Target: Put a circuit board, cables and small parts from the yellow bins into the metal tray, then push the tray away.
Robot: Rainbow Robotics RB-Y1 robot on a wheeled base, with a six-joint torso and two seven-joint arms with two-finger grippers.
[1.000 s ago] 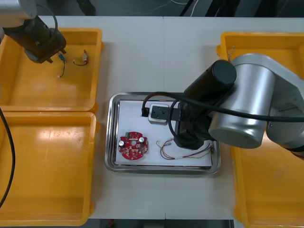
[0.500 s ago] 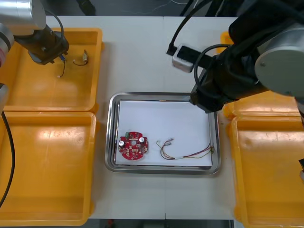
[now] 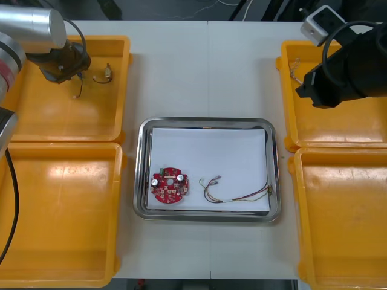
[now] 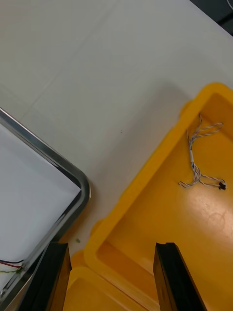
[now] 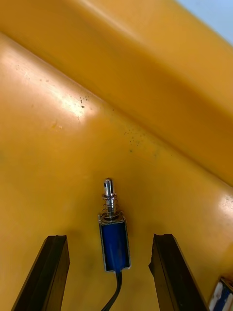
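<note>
The metal tray (image 3: 143,169), white inside, holds a round red circuit board (image 3: 170,186) and a red and yellow cable (image 3: 236,193). My left gripper (image 3: 63,65) is down in the far left yellow bin (image 3: 36,115). In the left wrist view it (image 5: 109,239) is open, with a small blue metal part (image 5: 115,240) with a spring and a black lead lying between its fingers. My right gripper (image 3: 314,90) hovers open over the inner edge of the far right yellow bin (image 3: 338,130). A twisted blue and white cable (image 4: 201,160) lies in that bin, beyond the fingers (image 4: 170,277).
Another small metal part (image 3: 104,75) lies in the far left bin, right of my left gripper. The near left bin (image 3: 60,211) and near right bin (image 3: 344,217) flank the tray. The tray's corner (image 4: 80,182) shows by the right fingers.
My right arm has swung from over the tray's right half up and right to the far right bin. My left gripper has stayed low in the far left bin, shifting only slightly.
</note>
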